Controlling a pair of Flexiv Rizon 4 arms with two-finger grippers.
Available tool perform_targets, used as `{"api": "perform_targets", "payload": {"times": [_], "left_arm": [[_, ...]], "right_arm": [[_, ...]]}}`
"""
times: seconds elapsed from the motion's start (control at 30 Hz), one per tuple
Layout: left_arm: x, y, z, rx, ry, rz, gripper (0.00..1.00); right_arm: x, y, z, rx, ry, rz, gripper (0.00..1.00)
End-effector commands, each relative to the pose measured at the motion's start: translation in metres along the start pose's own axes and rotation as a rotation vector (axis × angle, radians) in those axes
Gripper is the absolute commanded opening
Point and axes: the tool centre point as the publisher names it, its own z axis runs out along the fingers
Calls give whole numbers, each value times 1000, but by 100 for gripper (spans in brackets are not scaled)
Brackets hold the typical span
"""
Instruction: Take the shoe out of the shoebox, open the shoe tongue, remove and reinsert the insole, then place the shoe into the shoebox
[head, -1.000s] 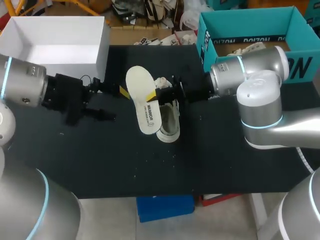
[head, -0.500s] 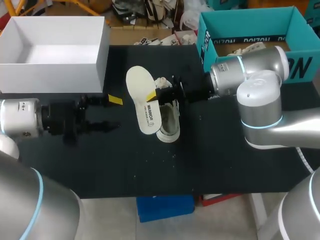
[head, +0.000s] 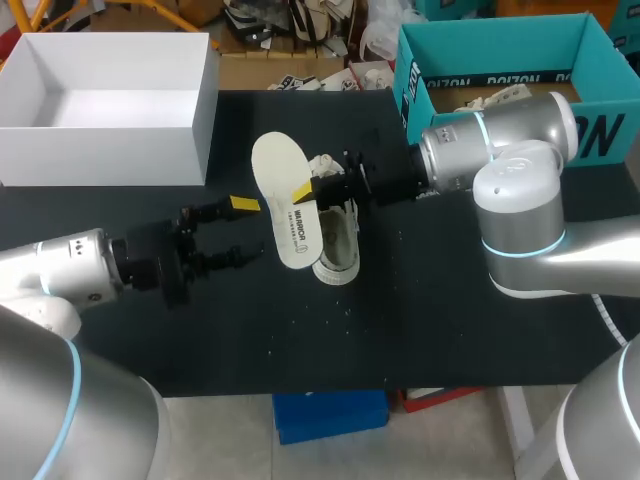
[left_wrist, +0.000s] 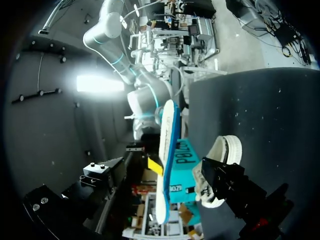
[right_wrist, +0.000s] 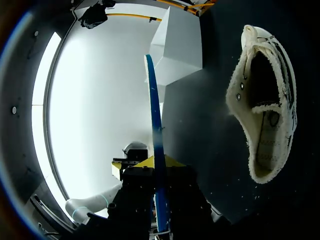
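Head view: my left gripper (head: 245, 229), fingers spread, has advanced toward the flat white insole (head: 279, 196). My right gripper (head: 303, 190) pinches the insole's edge. Left wrist view: the insole shows edge-on with a blue underside. Right wrist view: the cream, fleecy-lined shoe (right_wrist: 262, 107) lies on the speckled black table (right_wrist: 220, 165).

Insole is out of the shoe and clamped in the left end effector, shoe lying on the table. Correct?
Wrong arm. The head view shows the insole clamped in the right end effector; the left end effector is open and holds nothing. The rest stands: the insole is out of the shoe, which lies on the table.
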Motion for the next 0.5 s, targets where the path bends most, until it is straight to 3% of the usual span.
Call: {"api": "perform_targets", "payload": {"times": [0.03, 0.13, 0.17, 0.23, 0.5], "left_arm": [[5, 10, 16, -15, 4, 3, 69], [7, 17, 23, -36, 9, 0, 73], [7, 20, 25, -44, 7, -1, 71], [7, 24, 29, -53, 8, -3, 55], [3, 31, 44, -71, 1, 9, 39]], "right_arm": [[0, 0, 1, -1, -1, 1, 0], [0, 0, 1, -1, -1, 1, 0], [0, 0, 1, -1, -1, 1, 0], [0, 0, 1, -1, -1, 1, 0], [0, 0, 1, -1, -1, 1, 0]]}}
